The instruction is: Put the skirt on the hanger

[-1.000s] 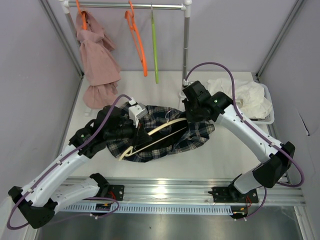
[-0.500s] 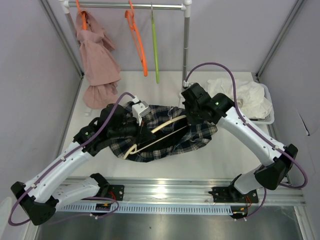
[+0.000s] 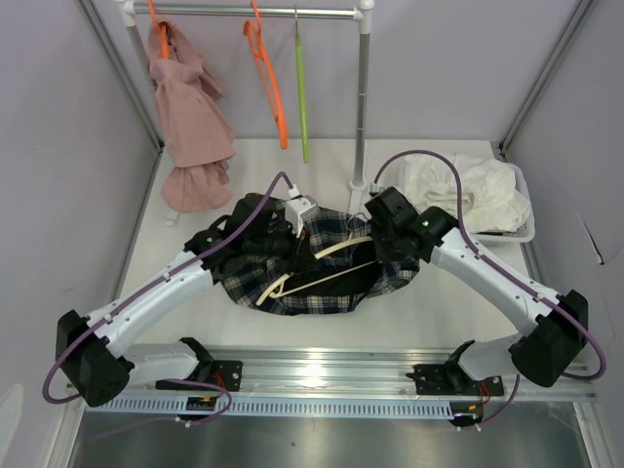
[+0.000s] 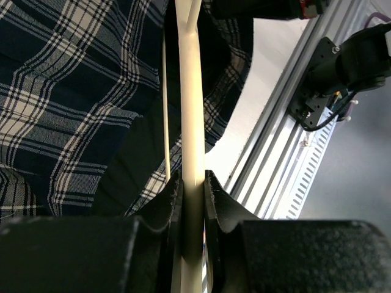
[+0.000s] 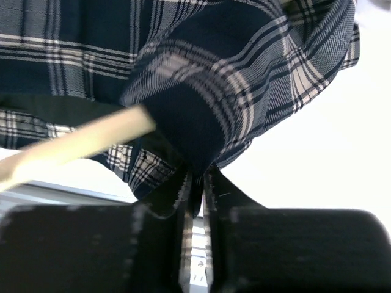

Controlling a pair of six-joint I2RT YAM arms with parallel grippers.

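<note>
The dark plaid skirt (image 3: 312,283) lies bunched mid-table, with the cream wooden hanger (image 3: 336,250) lying across and partly inside it. My left gripper (image 3: 285,237) is over the skirt's middle, shut on the hanger's bar (image 4: 190,91), which runs straight out between its fingers (image 4: 193,189). Plaid cloth (image 4: 61,91) fills that view's left side. At the skirt's right end, my right gripper (image 3: 387,246) pinches a fold of the skirt (image 5: 214,79) between nearly closed fingers (image 5: 197,183). The hanger's end (image 5: 73,146) shows blurred at the left.
A clothes rack stands at the back on a metal post (image 3: 363,97), carrying a pink garment (image 3: 190,117), an orange hanger (image 3: 268,78) and a green hanger (image 3: 300,88). A white basket (image 3: 526,229) of white cloth sits at the right. The metal rail (image 3: 341,375) lines the near edge.
My left arm swung right, carrying the hanger. My right gripper moved nearer and slightly right. The skirt has bunched narrower between the two grippers.
</note>
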